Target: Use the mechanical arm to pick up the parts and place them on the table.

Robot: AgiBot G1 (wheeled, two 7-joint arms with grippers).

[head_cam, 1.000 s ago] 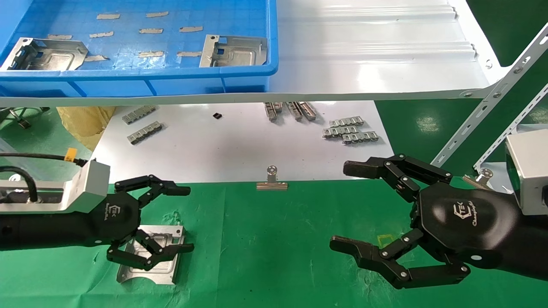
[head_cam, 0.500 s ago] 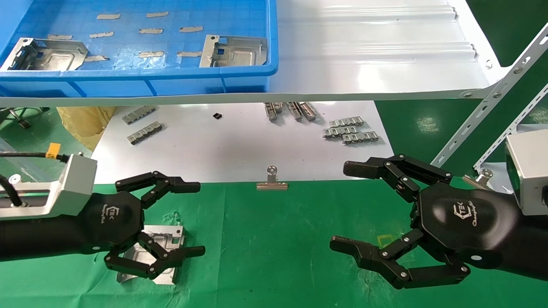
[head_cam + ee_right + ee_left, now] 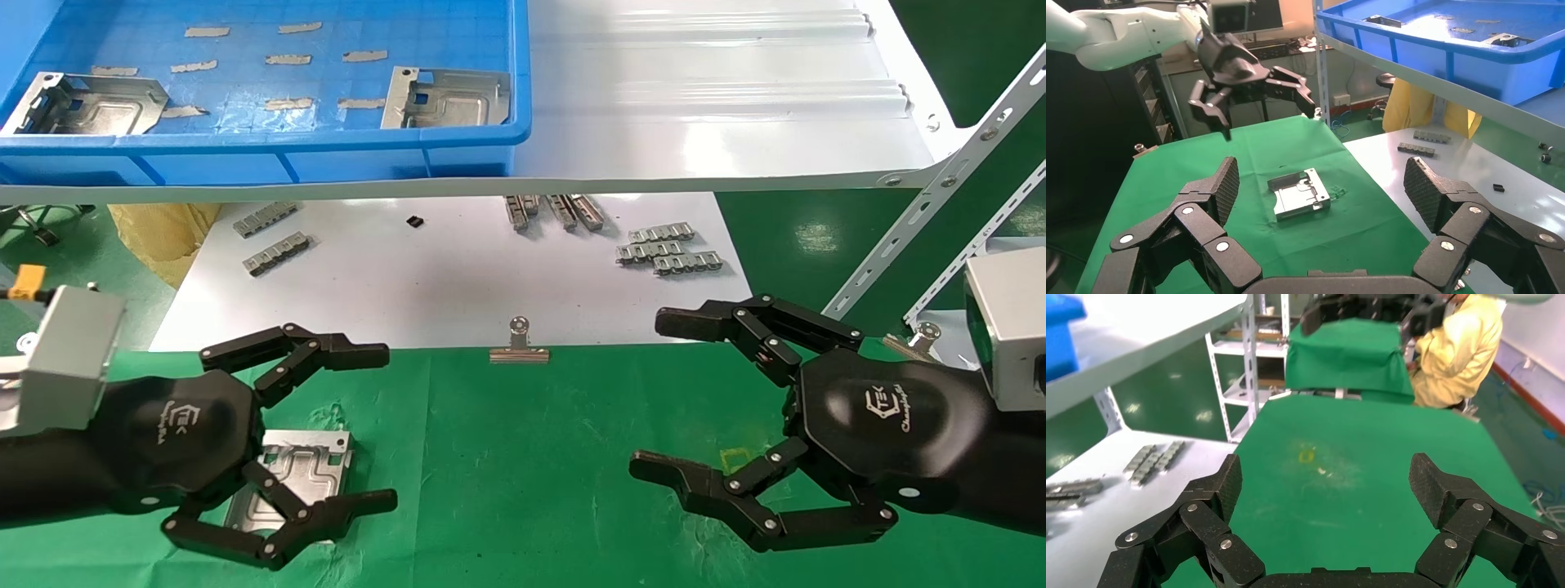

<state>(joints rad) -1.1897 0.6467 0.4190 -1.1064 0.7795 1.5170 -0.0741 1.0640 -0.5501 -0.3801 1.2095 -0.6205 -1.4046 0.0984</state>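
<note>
One silver stamped part point(image 3: 298, 478) lies flat on the green cloth table point(image 3: 507, 457); it also shows in the right wrist view point(image 3: 1298, 194). My left gripper point(image 3: 384, 429) is open and empty, raised above the part's near-left side, and shows far off in the right wrist view point(image 3: 1248, 92). My right gripper point(image 3: 654, 392) is open and empty over the cloth at the right. Two more parts lie in the blue bin point(image 3: 270, 155), one at its left point(image 3: 86, 102) and one at its right point(image 3: 445, 96). The left wrist view shows open fingers point(image 3: 1220, 490) over bare cloth.
The bin stands on a white shelf point(image 3: 719, 122) above a white sheet point(image 3: 458, 278) with several small ribbed strips point(image 3: 670, 249). A silver binder clip point(image 3: 519, 343) sits at the sheet's front edge. A slanted shelf bracket point(image 3: 940, 188) stands at the right. A person in yellow point(image 3: 1462, 349) stands beyond the table.
My left gripper has lifted off the part and drawn back toward me; the part stays on the cloth. The right arm has not moved.
</note>
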